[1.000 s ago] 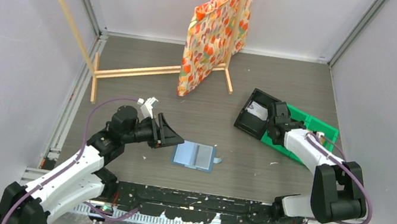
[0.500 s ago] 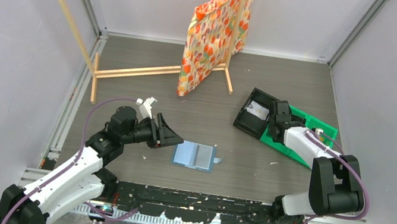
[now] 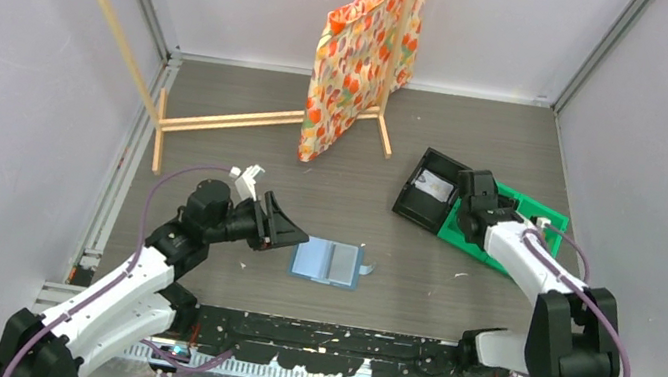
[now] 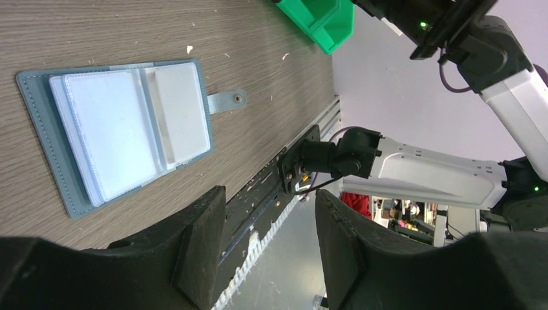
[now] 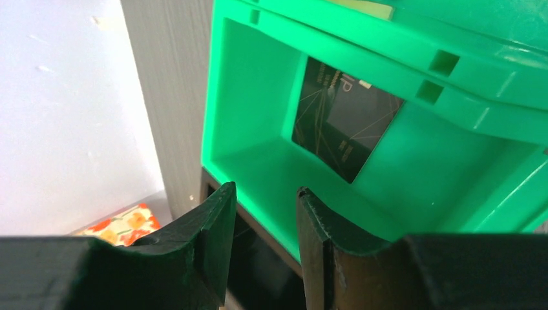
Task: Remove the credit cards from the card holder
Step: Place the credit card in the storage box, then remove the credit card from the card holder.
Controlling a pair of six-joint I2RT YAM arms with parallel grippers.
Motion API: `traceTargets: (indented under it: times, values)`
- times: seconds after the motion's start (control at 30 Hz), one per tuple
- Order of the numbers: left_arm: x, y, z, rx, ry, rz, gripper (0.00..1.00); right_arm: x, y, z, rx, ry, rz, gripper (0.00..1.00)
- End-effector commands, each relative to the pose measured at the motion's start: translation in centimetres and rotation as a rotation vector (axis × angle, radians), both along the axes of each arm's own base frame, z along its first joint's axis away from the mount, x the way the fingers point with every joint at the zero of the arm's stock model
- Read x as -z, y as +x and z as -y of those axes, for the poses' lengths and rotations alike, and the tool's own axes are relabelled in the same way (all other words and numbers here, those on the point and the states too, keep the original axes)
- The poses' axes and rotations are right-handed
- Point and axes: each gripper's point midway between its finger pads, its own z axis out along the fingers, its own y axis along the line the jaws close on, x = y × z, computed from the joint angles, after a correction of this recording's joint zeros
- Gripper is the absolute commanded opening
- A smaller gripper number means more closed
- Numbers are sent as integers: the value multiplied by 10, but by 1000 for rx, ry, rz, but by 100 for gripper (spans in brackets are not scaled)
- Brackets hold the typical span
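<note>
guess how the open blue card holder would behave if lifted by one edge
The card holder would probably flop: it lies open flat with loose sleeves stacked inside, which would likely fan out. It looks thin, so it is probably light and apt to slide on the table if pushed.

top view: bright, even, diffuse overhead light. shadow beside the patterned bag [image 3: 362, 61] is faint and soft-edged. focus sharp across the frame, no glare noted.
left wrist view: card holder [image 4: 123, 129] crisp and evenly lit. left gripper [image 4: 268, 213] is a dark, soft mass at 6 o'clock.
right wrist view: green bin [image 5: 258, 129] oversaturated, with sheen. white wall [image 5: 64, 97] blown out at 9 o'clock. right gripper [image 5: 265, 194] underexposed and blurred.
</note>
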Motion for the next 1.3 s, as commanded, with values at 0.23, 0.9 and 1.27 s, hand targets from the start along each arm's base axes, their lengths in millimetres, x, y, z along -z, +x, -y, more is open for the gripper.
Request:
traceTargets:
  times: [0.23, 0.9, 1.27]
  values:
    - [2, 5, 4, 2, -14, 16, 54, -96, 6, -68, -718, -249, 133, 47]
    - [100, 33, 19, -59, 103, -163, 50, 4, -168, -301, -1630, -161, 80, 54]
    - [138, 25, 11, -68, 160, -239, 49, 47, -154, -285, -1503, -145, -17, 59]
